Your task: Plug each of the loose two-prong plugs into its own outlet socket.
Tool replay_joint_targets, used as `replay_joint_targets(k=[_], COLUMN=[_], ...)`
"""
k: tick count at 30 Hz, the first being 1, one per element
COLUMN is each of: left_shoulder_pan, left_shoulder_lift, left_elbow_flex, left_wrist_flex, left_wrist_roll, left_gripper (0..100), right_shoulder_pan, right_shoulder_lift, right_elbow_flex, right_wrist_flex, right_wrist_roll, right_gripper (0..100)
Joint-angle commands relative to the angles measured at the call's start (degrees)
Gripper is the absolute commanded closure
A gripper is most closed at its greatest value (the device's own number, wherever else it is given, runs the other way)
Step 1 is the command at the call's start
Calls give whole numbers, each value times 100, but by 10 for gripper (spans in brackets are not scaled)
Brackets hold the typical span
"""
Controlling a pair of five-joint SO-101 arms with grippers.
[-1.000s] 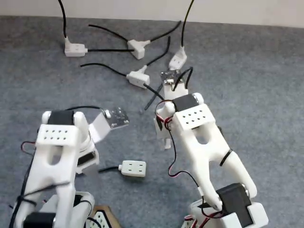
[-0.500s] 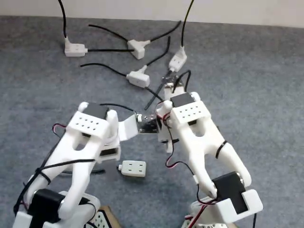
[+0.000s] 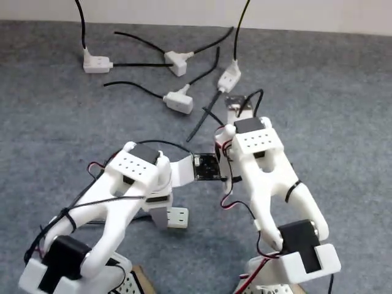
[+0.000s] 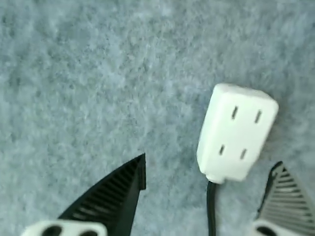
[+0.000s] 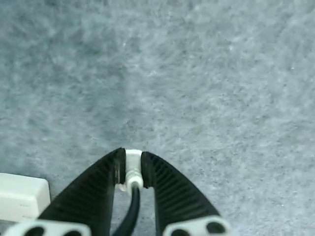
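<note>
Grey nubby carpet (image 3: 343, 92) lay underneath; left gripper (image 4: 210, 162) gaped over a boxy white outlet socket (image 4: 236, 130), right gripper (image 5: 133, 152) pinched a plug (image 5: 133, 167).

- Most likely a robotics lab or test bench.
- Two white arms (image 3: 138, 168) with loose wiring (image 3: 223, 199) stand on grey carpet (image 3: 49, 122).
- Corded sockets (image 3: 97, 62) lie strewn about, with a plain pale wall (image 3: 153, 9) behind.

Socket block (image 3: 177, 217) lay low, mid frame, under the L arm, btw the L gripper's (image 4: 210, 162) spread fingers. R gripper (image 5: 132, 152), up and right of it, pinched a plug (image 5: 132, 169). Up top: top plug (image 3: 176, 61) behind near plug (image 3: 179, 99), corner socket (image 3: 97, 62) upper left.
</note>
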Motion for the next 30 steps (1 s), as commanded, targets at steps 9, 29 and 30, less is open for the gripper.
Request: replay_joint_targets(k=[9, 29, 30], left_shoulder_pan=[400, -48, -66], left_shoulder_lift=[444, 453, 453], left_elbow_flex=[4, -224, -356], left_wrist_flex=[-132, -475, -378], left_wrist_roll=[158, 167, 167], left_gripper=[719, 822, 822], right_shoulder_pan=[-154, -145, -145], right_shoulder_lift=[-681, -681, -681], right_elbow_flex=[171, 154, 154], right_wrist_flex=[75, 277, 277], right_wrist_roll=[62, 167, 167], right_gripper=[993, 993, 993])
